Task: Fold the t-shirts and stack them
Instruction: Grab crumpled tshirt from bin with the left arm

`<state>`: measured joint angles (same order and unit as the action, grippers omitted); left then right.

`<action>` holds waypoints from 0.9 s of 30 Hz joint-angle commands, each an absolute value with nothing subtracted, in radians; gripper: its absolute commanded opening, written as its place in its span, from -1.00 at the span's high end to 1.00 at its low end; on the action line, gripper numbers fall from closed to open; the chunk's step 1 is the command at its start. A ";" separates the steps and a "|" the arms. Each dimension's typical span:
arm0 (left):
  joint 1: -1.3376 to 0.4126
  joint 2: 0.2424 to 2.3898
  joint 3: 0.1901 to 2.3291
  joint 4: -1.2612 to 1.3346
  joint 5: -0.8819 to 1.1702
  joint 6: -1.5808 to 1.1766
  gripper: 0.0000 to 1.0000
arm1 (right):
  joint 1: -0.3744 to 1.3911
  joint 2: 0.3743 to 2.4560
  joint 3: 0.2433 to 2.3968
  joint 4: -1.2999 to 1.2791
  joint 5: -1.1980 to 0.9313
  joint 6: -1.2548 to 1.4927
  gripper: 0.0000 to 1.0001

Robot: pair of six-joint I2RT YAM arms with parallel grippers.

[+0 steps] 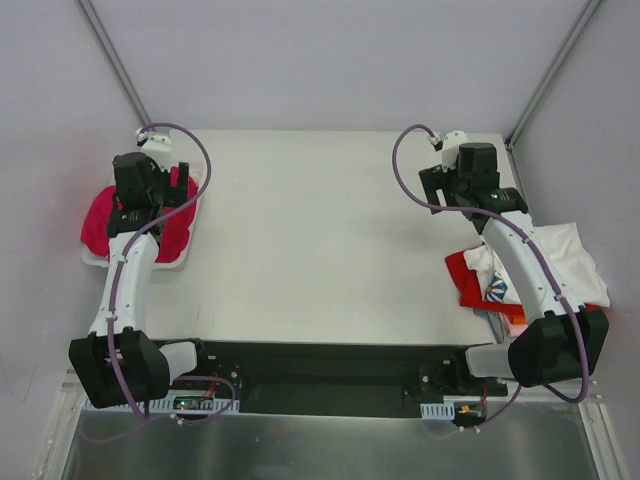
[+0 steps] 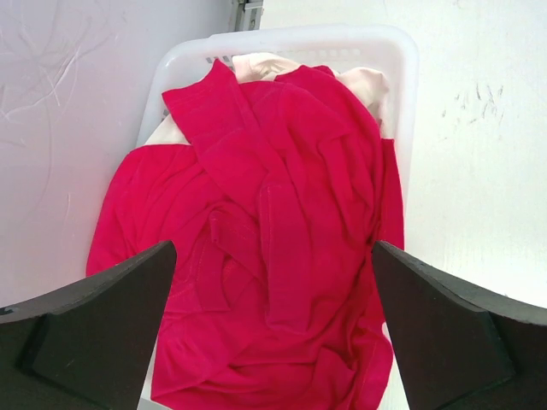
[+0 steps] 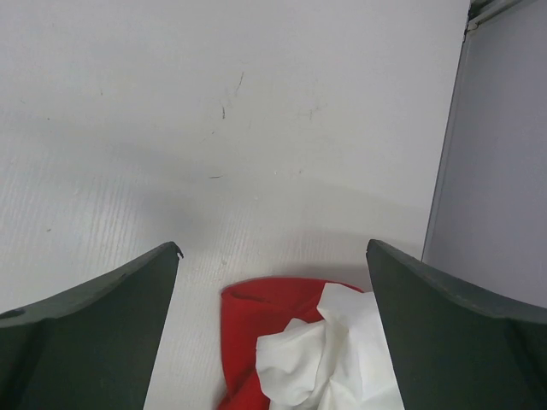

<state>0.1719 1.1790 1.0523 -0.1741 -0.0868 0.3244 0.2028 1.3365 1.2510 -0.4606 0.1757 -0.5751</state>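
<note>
Two arms, two grippers. Left gripper [image 2: 273,249] hangs over the basket [image 2: 403,77], fingers [image 2: 102,325] spread wide, nothing between them. Right gripper [image 3: 273,249] sits above bare table [image 1: 320,240] at the far right, fingers also spread and not holding anything

One white basket, at the table's left edge against the wall, long axis running near to far

Shirts counted:
- one crimson shirt [image 2: 282,231], crumpled in the basket and covering most of it. Its bulk lies lengthwise along the basket and one side spills over the left rim. Collar and hem can't be made out, so no telling which way it points
- pale cloth [image 2: 363,85] under it at the basket's far end; number of pieces unclear
- loose pile at the right edge, beside the right arm: one white shirt [image 1: 562,252] with a blue-and-white print on top, one red shirt [image 1: 460,278] under it sticking out toward table centre, and a pink-orange strip [image 1: 520,318] at the near edge

Pile is rumpled, nothing folded
</note>
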 commanded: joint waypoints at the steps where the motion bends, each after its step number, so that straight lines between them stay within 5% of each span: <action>1: 0.179 1.163 1.081 -0.164 -0.091 0.316 -0.99 | 0.209 1.296 1.269 -0.445 0.161 -0.552 -0.93; 19: 0.179 1.144 1.028 -0.153 -0.153 0.294 -0.97 | 0.209 1.284 1.229 -0.453 0.138 -0.558 -0.93; 27: 0.230 1.417 1.337 -0.153 -0.209 0.566 -0.78 | 0.210 1.278 1.220 -0.471 0.112 -0.572 -0.93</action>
<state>0.2100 1.2732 1.1694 -0.1852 -0.1539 0.3992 0.2028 1.3132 1.2167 -0.4629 0.1356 -0.5766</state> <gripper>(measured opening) 0.951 0.967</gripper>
